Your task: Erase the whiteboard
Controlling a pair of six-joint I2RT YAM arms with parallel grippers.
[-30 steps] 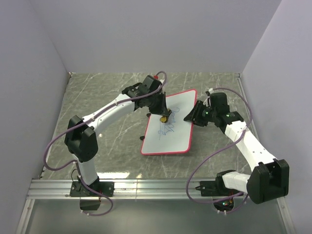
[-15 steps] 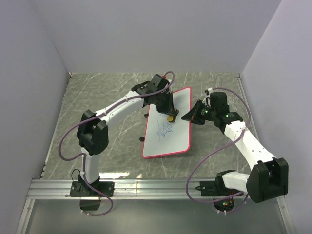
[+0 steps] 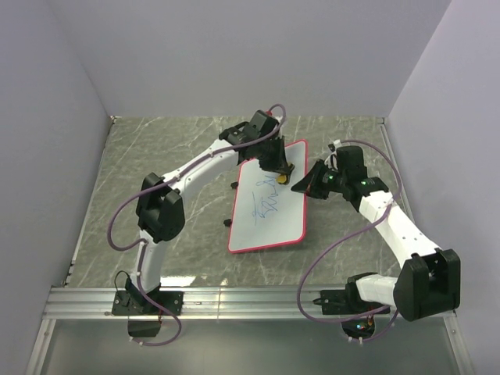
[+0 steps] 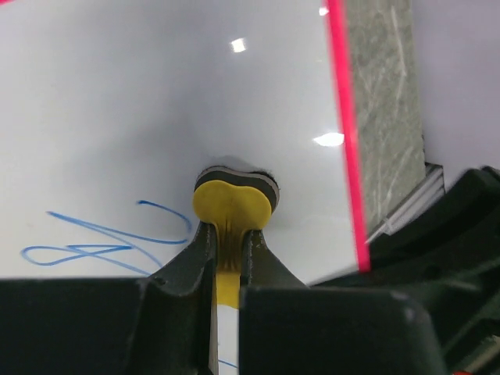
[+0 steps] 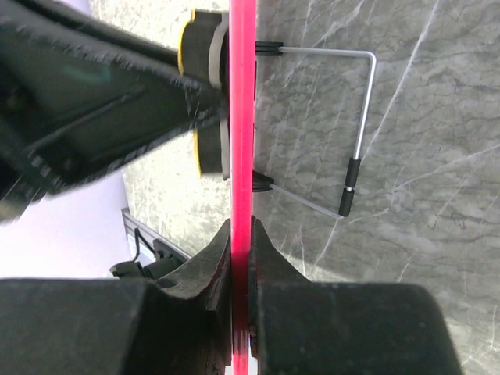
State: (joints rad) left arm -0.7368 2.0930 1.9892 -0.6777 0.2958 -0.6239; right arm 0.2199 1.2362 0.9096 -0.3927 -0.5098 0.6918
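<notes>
Whiteboard (image 3: pixel 283 225): it sits mid-desk between my two arms. Its red rim is mostly visible from above, and its long axis runs from the near left toward the far right.
Board attitude: my right wrist view sees the rim edge-on, with a wire stand (image 5: pixel 361 101) behind it. I judge the board is propped rather than flat, but I cannot tell how steeply.
Blue scribbles (image 3: pixel 269 207): they lie around the board's middle and are not yet wiped. In my left wrist view they trail off to the lower left (image 4: pixel 94 246).
Eraser (image 3: pixel 283 179): the yellow pad is pressed onto the white surface near the far end, close to the right rim.
Left end effector (image 3: pixel 280 172): its fingers are clamped on the eraser's stem (image 4: pixel 226 238).
Right end effector (image 3: pixel 301 187): it is pinched together on the board's right rim (image 5: pixel 241 234), just beside the eraser, bracing the board.
Key relation: the ink lies nearer my bases than the eraser and slightly left of it, along the board's long axis.
Nearer arm: the left one, which already has the eraser on the board.
Next move, as I judge it: draw the eraser back along the long axis through the scribbles while the right grip steadies the board.
Desk (image 3: pixel 172 156): grey marbled surface under everything.
</notes>
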